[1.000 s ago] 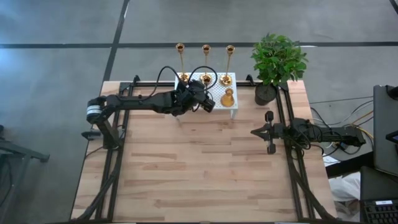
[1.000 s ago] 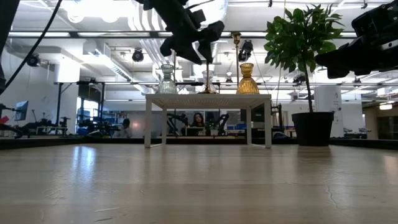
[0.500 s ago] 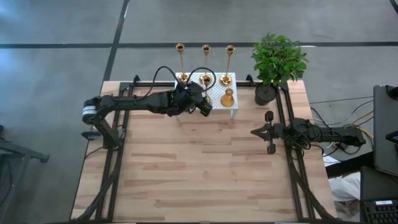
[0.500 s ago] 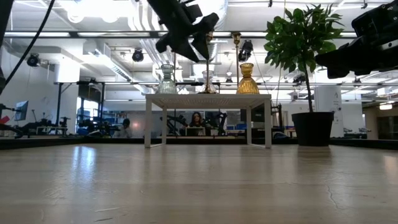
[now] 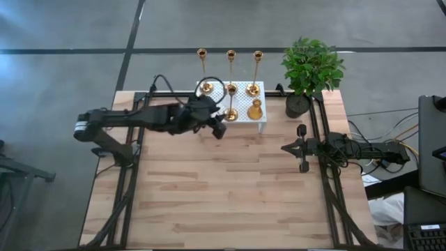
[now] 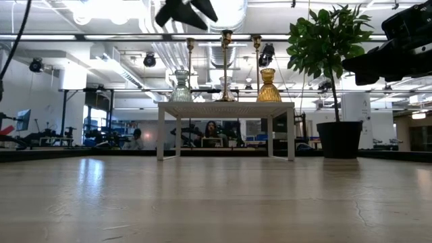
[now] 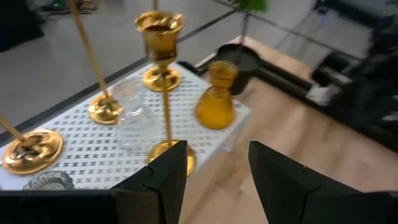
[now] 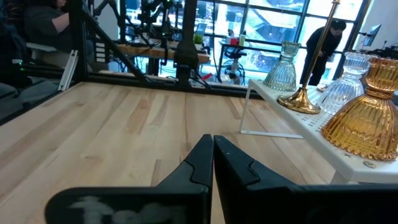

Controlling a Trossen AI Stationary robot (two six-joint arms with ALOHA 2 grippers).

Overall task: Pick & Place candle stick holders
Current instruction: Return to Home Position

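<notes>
**A:** Left gripper (image 5: 218, 128): position and setting?

**B:** Above the table (image 5: 223, 195), just off the front left corner of the white shelf (image 5: 243, 103). Fingers (image 7: 166, 182) partly open, with nothing between them. In the low view, up near the top edge, well above shelf level.

**A:** And the candle stick holders (image 5: 231, 54)?

**B:** All four upright on the shelf, free of both grippers. Three in a row along the back edge. Fourth, the front holder (image 7: 164, 93), at the front edge near the middle. Seen in the left wrist view just beyond the open fingers, base near the left one but apart from it.

**A:** Anything else on the shelf?

**B:** Three glass pieces. Yellow glass holder (image 5: 255, 110) just beside the front holder, toward the shelf's right end. Clear glass holder (image 7: 134, 121) close behind the front holder's stem, between the two rows. Green glass holder (image 6: 181, 86) toward the left end.

**A:** Right gripper (image 5: 288, 148)?

**B:** Parked over the table's right side, well apart from the shelf and pointing toward the table's middle. Fingers pressed together, holding nothing. Potted plant (image 5: 311, 66) at the back right corner, beyond the gripper and just beside the shelf's right end.
</notes>
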